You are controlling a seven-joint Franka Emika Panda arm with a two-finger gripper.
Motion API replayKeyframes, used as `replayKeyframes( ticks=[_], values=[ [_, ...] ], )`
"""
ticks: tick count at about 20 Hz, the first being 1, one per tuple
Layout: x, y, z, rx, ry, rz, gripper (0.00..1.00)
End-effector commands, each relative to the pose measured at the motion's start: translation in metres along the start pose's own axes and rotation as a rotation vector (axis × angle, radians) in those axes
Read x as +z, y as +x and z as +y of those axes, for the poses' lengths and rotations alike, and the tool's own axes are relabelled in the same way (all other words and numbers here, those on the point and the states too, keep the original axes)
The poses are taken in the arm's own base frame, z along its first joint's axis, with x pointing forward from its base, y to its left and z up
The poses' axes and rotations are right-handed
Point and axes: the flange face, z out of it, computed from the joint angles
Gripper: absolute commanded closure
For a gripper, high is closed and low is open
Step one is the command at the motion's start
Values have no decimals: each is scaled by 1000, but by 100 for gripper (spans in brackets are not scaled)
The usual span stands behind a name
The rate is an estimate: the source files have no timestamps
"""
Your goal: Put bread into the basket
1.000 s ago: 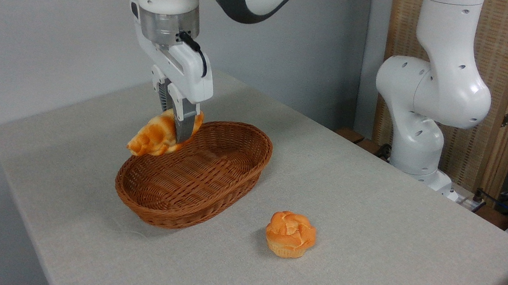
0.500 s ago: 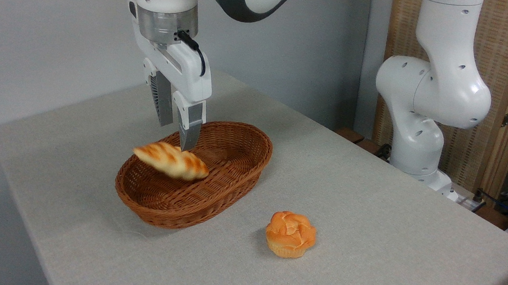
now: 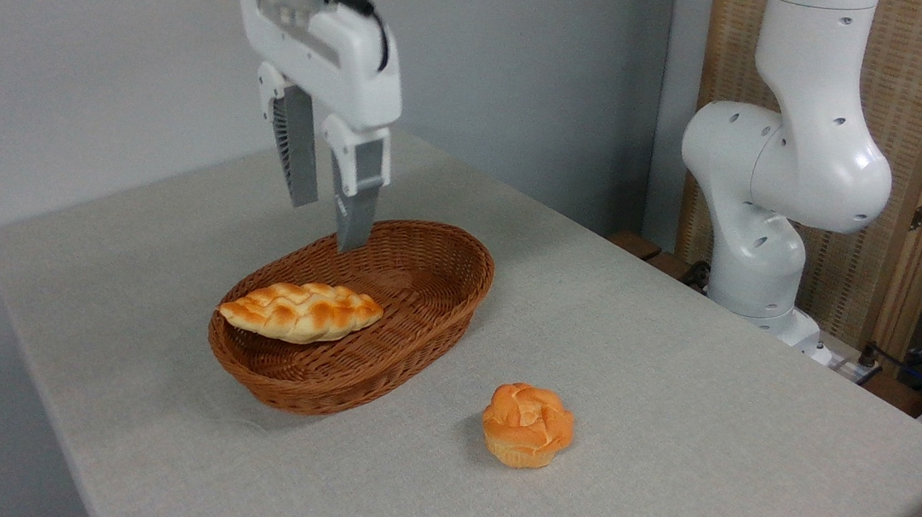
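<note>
The braided, leaf-shaped bread (image 3: 301, 311), pale cream with browned edges, lies flat inside the oval brown wicker basket (image 3: 423, 289), its left tip resting on the basket's left rim. My gripper (image 3: 328, 223) hangs above the basket's far left rim, well clear of the loaf, open with nothing between its fingers.
A small round orange knotted bun (image 3: 527, 425) sits on the grey table (image 3: 671, 383) in front of and to the right of the basket. The arm's white base (image 3: 776, 197) stands at the table's back right, before a wooden screen.
The gripper opened and let go of the bread, which dropped and settled flat in the basket. The gripper then rose at a slant above the basket.
</note>
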Motion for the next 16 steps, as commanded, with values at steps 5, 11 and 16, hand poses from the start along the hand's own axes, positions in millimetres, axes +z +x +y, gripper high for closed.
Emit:
replayKeyframes(
  ticks=[5,11,16],
  values=[
    [-40,-21,-15,-47,28,12,0],
    [-32,-16,-14,-42,13,6,0],
    [-21,-10,-13,-29,1,-12,0]
  ],
)
